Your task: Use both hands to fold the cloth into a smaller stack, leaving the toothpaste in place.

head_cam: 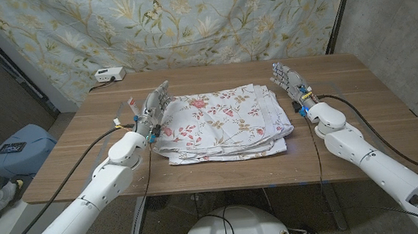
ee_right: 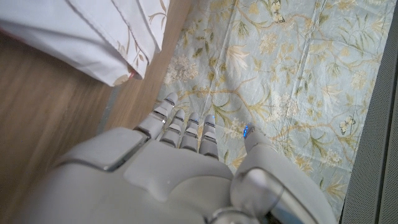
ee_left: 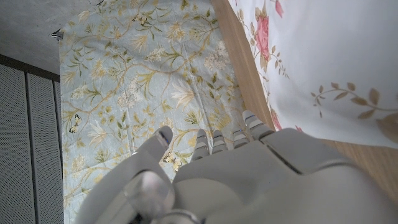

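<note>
Lying folded, the floral cloth [head_cam: 221,123] shows layered edges.

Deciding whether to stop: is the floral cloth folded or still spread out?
Folded. The floral cloth lies as a compact stack with layered edges along its front, between the left hand and right hand.

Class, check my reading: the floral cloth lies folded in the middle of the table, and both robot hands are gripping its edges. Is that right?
Not quite. The head view shows the cloth folded mid-table, but neither hand grips it: the left hand and right hand stand open beside it, one at each side, holding nothing.
</note>
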`<state>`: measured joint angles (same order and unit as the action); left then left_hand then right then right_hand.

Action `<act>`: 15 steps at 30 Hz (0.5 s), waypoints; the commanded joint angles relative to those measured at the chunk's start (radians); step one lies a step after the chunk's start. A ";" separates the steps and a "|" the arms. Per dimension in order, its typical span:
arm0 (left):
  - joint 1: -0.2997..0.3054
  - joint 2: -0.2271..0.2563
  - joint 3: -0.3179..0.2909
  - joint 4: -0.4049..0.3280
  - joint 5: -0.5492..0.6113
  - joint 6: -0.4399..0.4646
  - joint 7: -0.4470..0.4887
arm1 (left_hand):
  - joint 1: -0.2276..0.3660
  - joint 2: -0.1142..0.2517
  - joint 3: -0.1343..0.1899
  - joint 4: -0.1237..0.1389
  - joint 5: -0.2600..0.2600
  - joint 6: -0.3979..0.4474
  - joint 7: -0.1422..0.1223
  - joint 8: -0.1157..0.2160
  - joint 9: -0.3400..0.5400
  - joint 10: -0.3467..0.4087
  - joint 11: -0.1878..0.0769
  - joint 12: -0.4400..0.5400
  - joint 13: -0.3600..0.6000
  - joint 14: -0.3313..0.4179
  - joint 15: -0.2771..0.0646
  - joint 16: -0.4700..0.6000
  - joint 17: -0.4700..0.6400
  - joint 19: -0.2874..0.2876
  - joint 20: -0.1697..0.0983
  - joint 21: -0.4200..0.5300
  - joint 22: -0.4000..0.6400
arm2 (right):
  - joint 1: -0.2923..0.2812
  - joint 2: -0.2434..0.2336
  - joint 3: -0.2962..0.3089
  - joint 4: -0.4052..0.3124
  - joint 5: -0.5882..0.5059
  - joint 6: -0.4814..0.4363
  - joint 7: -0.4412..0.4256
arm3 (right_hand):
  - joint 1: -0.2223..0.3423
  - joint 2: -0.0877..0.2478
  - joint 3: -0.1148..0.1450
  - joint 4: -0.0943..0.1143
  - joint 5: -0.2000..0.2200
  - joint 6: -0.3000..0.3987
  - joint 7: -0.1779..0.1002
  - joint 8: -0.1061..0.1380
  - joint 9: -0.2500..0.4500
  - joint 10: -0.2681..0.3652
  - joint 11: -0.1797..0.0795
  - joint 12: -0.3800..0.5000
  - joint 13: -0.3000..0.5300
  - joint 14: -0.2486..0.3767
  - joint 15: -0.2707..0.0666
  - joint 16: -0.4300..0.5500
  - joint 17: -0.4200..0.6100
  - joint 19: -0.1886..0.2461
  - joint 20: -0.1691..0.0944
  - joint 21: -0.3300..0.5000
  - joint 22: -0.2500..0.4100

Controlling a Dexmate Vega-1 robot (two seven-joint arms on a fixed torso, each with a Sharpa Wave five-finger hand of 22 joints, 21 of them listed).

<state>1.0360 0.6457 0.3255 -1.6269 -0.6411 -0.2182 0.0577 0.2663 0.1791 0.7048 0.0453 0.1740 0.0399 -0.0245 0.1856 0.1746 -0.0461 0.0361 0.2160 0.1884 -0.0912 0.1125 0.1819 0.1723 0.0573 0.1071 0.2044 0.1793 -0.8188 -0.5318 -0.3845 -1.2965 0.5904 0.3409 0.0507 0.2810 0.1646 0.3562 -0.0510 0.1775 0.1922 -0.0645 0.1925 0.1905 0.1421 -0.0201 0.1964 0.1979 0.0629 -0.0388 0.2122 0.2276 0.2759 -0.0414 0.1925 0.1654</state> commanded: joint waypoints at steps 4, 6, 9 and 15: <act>0.117 0.074 -0.055 -0.126 0.022 0.019 0.071 | 0.016 0.000 -0.001 -0.012 0.006 0.014 0.005 0.004 0.005 0.017 0.005 0.011 0.004 0.009 0.006 0.004 0.002 0.015 0.000 0.009 0.003 | 0.029 0.010 -0.018 0.033 -0.021 0.023 0.026 | 0.007 -0.008 0.003 -0.007 0.001 -0.003 -0.002 0.001 0.004 -0.007 0.001 -0.001 0.004 -0.008 0.001 -0.002 0.000 -0.005 -0.034 -0.001 0.006; 0.132 0.086 -0.064 -0.144 0.029 0.027 0.084 | 0.018 0.000 -0.001 -0.014 0.006 0.015 0.008 0.004 0.005 0.020 0.006 0.011 0.004 0.010 0.007 0.004 0.001 0.017 0.003 0.009 0.003 | 0.032 0.009 -0.020 0.037 -0.024 0.023 0.029 | 0.007 -0.009 0.003 -0.007 0.001 -0.003 -0.002 0.001 0.003 -0.007 0.001 -0.001 0.004 -0.008 0.001 -0.002 -0.001 -0.005 -0.034 -0.001 0.006; 0.153 0.104 -0.075 -0.167 0.041 0.032 0.094 | 0.021 -0.001 -0.001 -0.017 0.007 0.016 0.007 0.004 0.005 0.023 0.009 0.011 0.004 0.012 0.008 0.004 0.001 0.017 0.003 0.009 0.003 | 0.041 0.011 -0.023 0.049 -0.027 0.027 0.036 | 0.007 -0.009 0.003 -0.008 0.001 -0.003 -0.002 0.001 0.003 -0.008 0.001 -0.001 0.004 -0.009 0.002 -0.002 -0.001 -0.005 -0.034 -0.001 0.006; 0.198 0.137 -0.103 -0.230 0.030 0.063 0.106 | 0.025 -0.001 -0.002 -0.022 0.007 0.017 0.005 0.003 0.004 0.025 0.011 0.011 0.004 0.012 0.007 0.004 0.001 0.019 0.002 0.009 0.003 | 0.064 0.016 -0.029 0.078 -0.033 0.038 0.055 | 0.008 -0.009 0.003 -0.009 0.000 -0.003 -0.001 0.001 0.003 -0.009 0.000 -0.001 0.004 -0.010 0.002 -0.002 -0.002 -0.005 -0.035 -0.001 0.006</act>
<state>1.1581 0.7264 0.2661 -1.7610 -0.6163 -0.1918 0.1288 0.2821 0.1790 0.7034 0.0301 0.1778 0.0483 -0.0160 0.1856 0.1746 -0.0265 0.0447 0.2186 0.1883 -0.0856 0.1181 0.1819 0.1724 0.0681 0.1072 0.2044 0.1792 -0.7864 -0.5230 -0.4027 -1.2568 0.5683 0.3641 0.0807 0.2834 0.1622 0.3564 -0.0572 0.1770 0.1888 -0.0679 0.1925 0.1907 0.1365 -0.0145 0.1964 0.1977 0.0574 -0.0336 0.2122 0.2229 0.2760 -0.0413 0.1925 0.1653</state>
